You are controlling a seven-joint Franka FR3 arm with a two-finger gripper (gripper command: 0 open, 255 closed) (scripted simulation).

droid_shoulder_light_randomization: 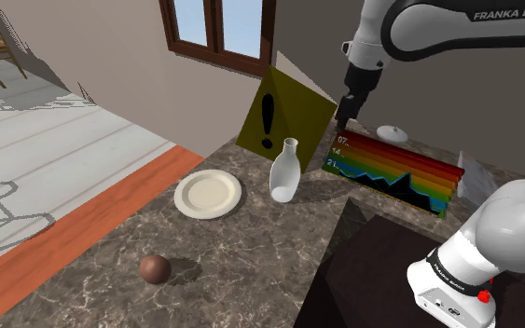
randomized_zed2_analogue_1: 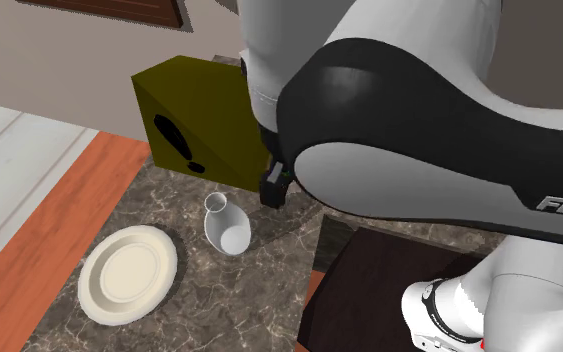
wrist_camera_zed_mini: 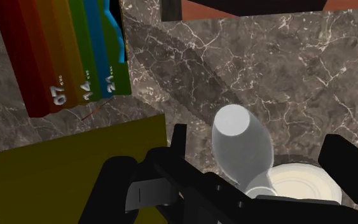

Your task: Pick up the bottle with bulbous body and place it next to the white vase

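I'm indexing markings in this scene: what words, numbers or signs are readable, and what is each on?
"FRANKA EMIK", cut off by the picture's edge: on the arm.
"07", "14", "21": on the rainbow-striped box; tiny letters beside them unreadable.
"!", black: on the olive-yellow box.
Small print on the arm's base: too small to read.

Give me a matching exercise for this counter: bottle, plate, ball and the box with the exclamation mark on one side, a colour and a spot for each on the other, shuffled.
Things
1. bottle
2. plate
3. ball
4. exclamation-mark box

Descriptions
A. olive yellow, standing behind the bottle
B. brown, alone, lowest in the shoulder view
C. cream, lying flat at the shoulder view's left of the bottle
D. white, upright, with a narrow neck

Pairs: 1-D, 2-C, 3-B, 4-A
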